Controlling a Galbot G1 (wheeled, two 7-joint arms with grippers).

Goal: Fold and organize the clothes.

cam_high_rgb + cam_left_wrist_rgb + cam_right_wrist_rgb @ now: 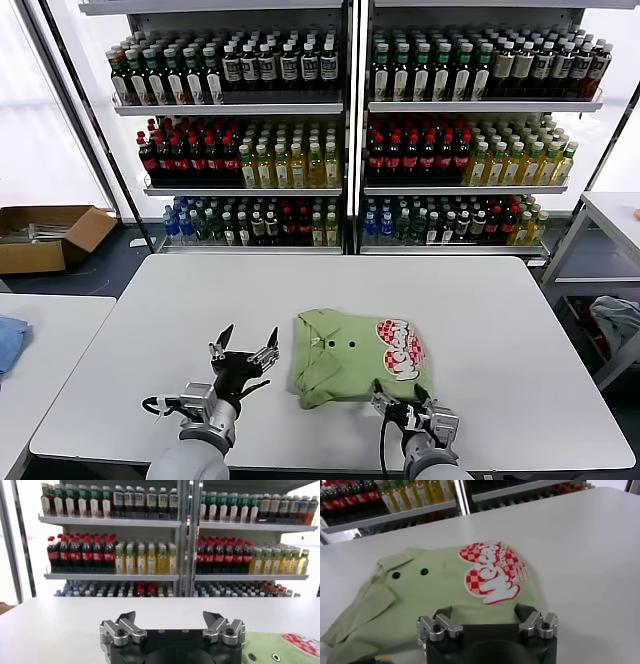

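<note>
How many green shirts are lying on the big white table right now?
1. A folded green polo shirt lies near the table's front edge, right of centre, just ahead of the open right gripper. Any other shirt would be out of view.

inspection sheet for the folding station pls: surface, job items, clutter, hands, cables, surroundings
Surface: white table, bare apart from one garment.
Job's things: one light green polo shirt, folded, collar toward the robot's left, red-and-white checkered print facing up, near the front edge.
Clutter: nothing seen on the table.
Hands: left hand open, above the table beside the shirt, not touching it; right hand open at the shirt's near edge, holding nothing.
Cables: black cable by the left wrist; another black cable by the right wrist.
Surroundings: bottle shelves behind; cardboard box on the floor at left; blue cloth on a side table.
</note>
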